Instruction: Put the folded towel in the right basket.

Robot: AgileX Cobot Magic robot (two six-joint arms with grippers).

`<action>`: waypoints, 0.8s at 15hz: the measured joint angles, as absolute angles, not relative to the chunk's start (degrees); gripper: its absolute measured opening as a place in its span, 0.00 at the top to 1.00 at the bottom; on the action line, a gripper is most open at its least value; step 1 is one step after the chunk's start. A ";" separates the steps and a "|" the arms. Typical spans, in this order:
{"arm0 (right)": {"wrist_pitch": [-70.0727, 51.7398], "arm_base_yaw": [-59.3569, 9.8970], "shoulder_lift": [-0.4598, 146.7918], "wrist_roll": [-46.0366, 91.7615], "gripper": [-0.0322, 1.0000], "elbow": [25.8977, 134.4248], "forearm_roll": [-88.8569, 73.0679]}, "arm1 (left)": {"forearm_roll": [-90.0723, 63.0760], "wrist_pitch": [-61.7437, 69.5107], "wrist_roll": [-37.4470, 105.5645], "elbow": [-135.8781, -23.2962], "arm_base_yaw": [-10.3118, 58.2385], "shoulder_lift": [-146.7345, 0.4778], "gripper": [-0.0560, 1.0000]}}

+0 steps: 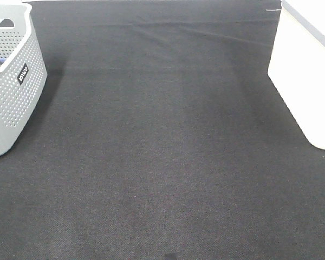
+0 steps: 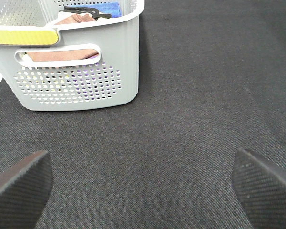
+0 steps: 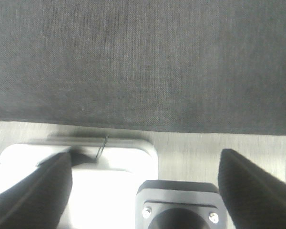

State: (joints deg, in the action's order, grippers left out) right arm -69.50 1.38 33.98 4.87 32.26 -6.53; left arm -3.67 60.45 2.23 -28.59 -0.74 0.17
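Left wrist view, grey perforated basket (image 2: 76, 71) holding folded towels (image 2: 62, 55), both grippers' jaws apart.

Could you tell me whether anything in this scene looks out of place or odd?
Nothing looks spilled or damaged. The grey basket stands upright holding folded cloths, and the white basket sits opposite. Only a slight crease crosses the dark mat near its far edge.

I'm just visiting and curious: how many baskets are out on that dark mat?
2. A grey perforated basket stands at the mat's left edge with cloth inside; a white basket stands at the right edge. Anything beyond the camera's view could be hidden.
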 joint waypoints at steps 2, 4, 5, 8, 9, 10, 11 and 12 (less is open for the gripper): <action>-66.69 1.38 24.64 5.44 0.21 31.57 -6.19 | -3.67 60.45 2.23 -28.59 -0.74 0.17 0.03; -64.52 1.38 16.39 6.53 0.21 30.88 -5.96 | -3.67 60.45 2.23 -28.59 -0.74 0.17 0.03; -63.43 1.38 12.66 6.53 0.21 30.25 -5.84 | -3.67 60.45 2.23 -28.59 -0.74 0.17 0.03; -61.65 1.38 5.56 6.59 0.21 29.28 -5.61 | -3.67 60.45 2.23 -28.59 -0.74 0.17 0.03; -61.48 1.38 4.13 6.59 0.21 29.28 -5.61 | -3.67 60.45 2.23 -28.59 -0.74 0.17 0.03; -61.42 1.38 2.98 6.59 0.21 29.28 -5.56 | -3.67 60.45 2.23 -28.59 -0.74 0.17 0.03; -61.36 1.38 2.01 6.59 0.21 29.28 -5.56 | -3.67 60.45 2.23 -28.59 -0.74 0.17 0.03; -61.25 1.38 1.15 6.53 0.21 29.28 -5.44 | -3.67 60.45 2.23 -28.59 -0.74 0.17 0.03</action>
State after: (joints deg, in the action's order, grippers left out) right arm -61.25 1.38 1.15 6.53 29.28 -5.44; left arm -3.67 60.45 2.23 -28.59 -0.74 0.17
